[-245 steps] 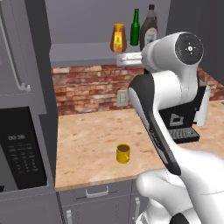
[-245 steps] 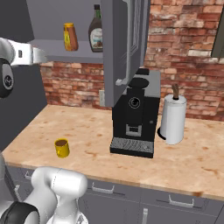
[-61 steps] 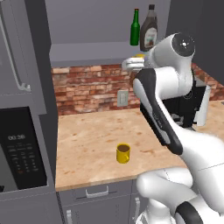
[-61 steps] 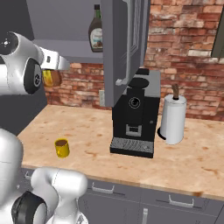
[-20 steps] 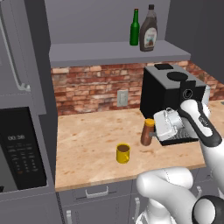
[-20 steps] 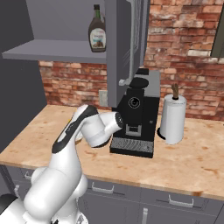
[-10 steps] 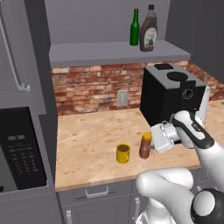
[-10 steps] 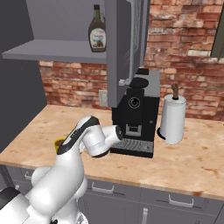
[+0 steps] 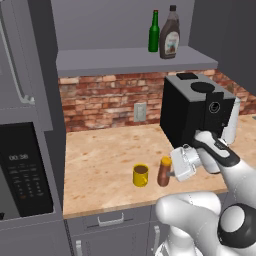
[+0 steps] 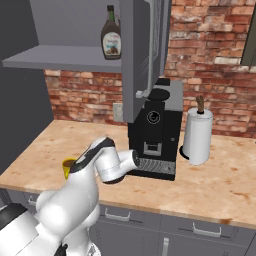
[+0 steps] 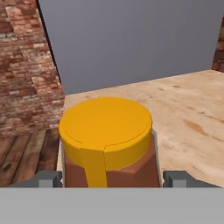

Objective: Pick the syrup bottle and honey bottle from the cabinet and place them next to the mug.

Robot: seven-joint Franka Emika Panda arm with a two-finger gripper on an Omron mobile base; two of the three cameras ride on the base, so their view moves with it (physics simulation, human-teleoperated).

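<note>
The honey bottle (image 9: 163, 172) stands upright on or just above the counter, right beside the yellow mug (image 9: 140, 175). My gripper (image 9: 169, 173) reaches in from the right and is shut on the bottle. In the hand view the bottle's orange cap (image 11: 105, 129) sits between the two fingertips (image 11: 45, 179), with the gripper (image 11: 111, 179) closed around the amber body. The syrup bottle (image 9: 170, 36) stands on the cabinet shelf (image 9: 125, 59), also the syrup bottle (image 10: 111, 35) from the right. My arm hides most of the mug (image 10: 67, 164) in the right base view.
A slim green bottle (image 9: 154, 32) stands left of the syrup bottle. A black coffee machine (image 9: 196, 111) sits behind my hand, with a paper towel roll (image 10: 197, 136) to its right. The microwave (image 9: 22, 175) borders the counter on the left. An open cabinet door (image 10: 146, 50) hangs above the machine.
Over the last second my arm carried the honey bottle slightly down and left, right beside the mug. The syrup bottle has stayed on the shelf.
</note>
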